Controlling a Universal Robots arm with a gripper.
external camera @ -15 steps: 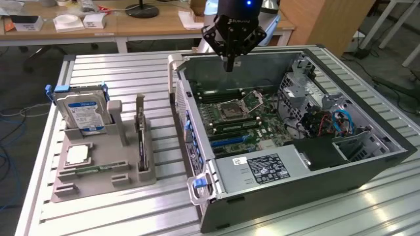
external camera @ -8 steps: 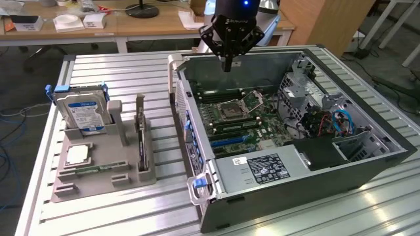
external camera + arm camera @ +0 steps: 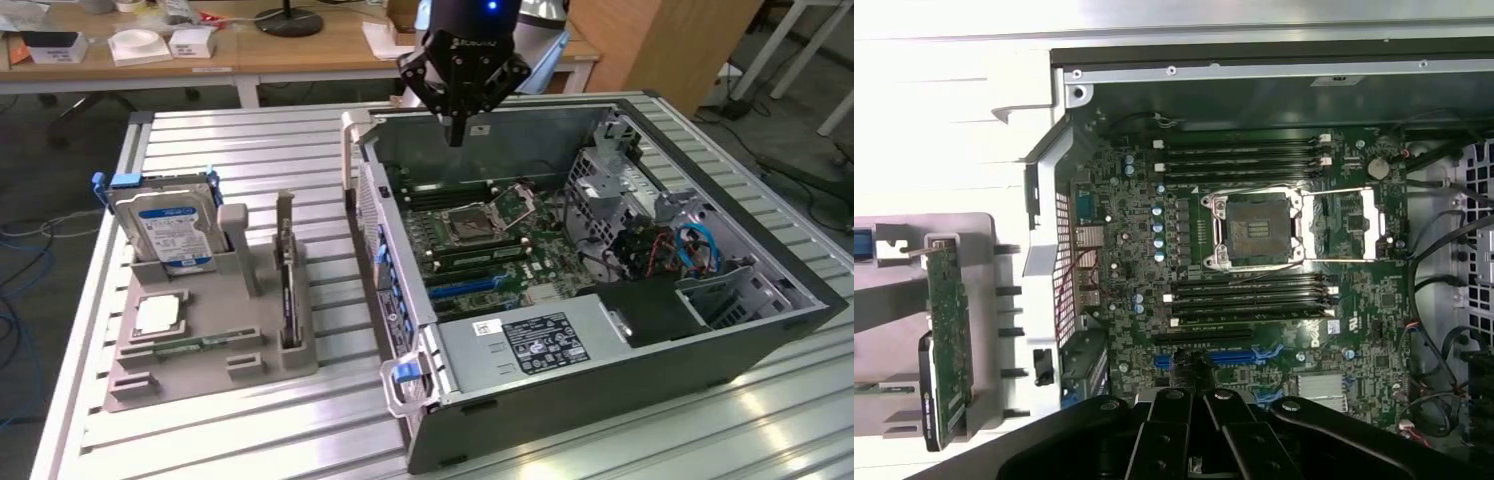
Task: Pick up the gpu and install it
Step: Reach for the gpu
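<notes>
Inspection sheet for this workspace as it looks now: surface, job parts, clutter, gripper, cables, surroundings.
Surface: ribbed metal table carrying a grey parts holder and an open computer case.
Job's things: gpu stands on edge in the holder, untouched; motherboard exposed in the case.
Clutter: hard drive upright and processor chip flat, both in the holder.
Grippers: gripper shut, holding nothing, above the case.
Cables: blue and red cables inside the case.
Surroundings: wooden desks behind.

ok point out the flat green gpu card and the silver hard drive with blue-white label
flat green gpu card (image 3: 951,325): wrist view, green board face
silver hard drive (image 3: 171,232): exterior view, its label
</notes>
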